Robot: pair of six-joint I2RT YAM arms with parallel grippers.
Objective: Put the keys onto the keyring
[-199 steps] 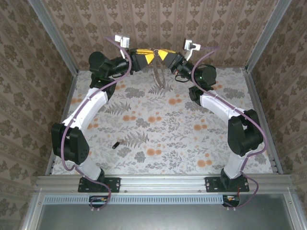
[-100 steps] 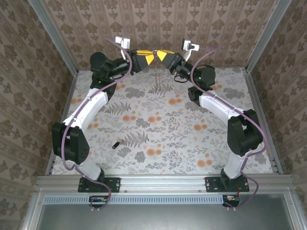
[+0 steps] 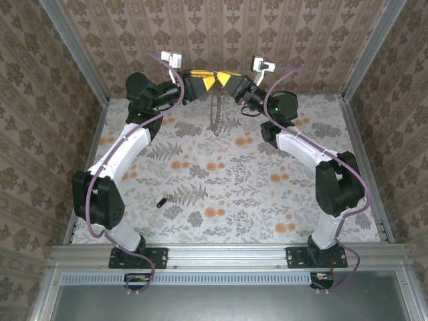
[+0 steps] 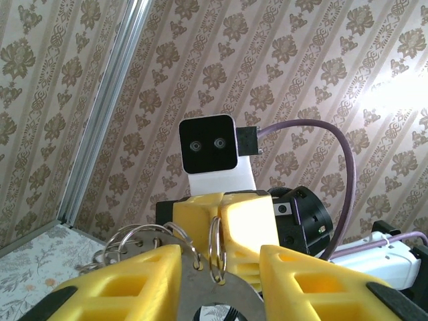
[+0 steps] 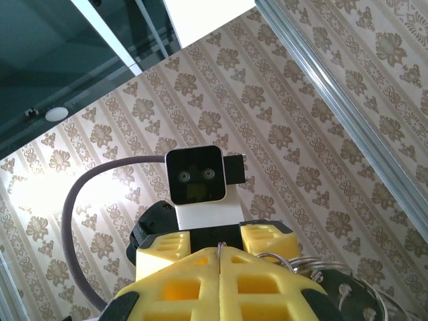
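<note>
I take the keyring point(image 3: 217, 114), a large thin brownish-grey metal hoop with a ridged rim, as my landmark. It hangs in the air over the far end of the floral-patterned table point(image 3: 267, 194).

Directly above it the two grippers meet tip to tip. The left gripper point(image 4: 221, 267) has its yellow fingers part-spread, and flat grey metal shows beyond and below the gap, so I read that as not yet a clamp. The right gripper point(image 5: 221, 257) has its fingers pressed together, pinching a thin silver wire ring point(image 5: 219, 247) at the very tips.

From overhead the hoop is small and blurred, and I cannot tell where its opening lies.

I judge the hoop to be light, stiff and slick. It should swing freely under its own weight, so it wants a hold at two points close together.

The small dark key point(image 3: 160, 202) with a black head lies flat on the table, well apart from the hoop, towards the left arm's base. It looks nearly weightless and easily flicked away. I'd take it across the head and leave the thin shank free.
</note>
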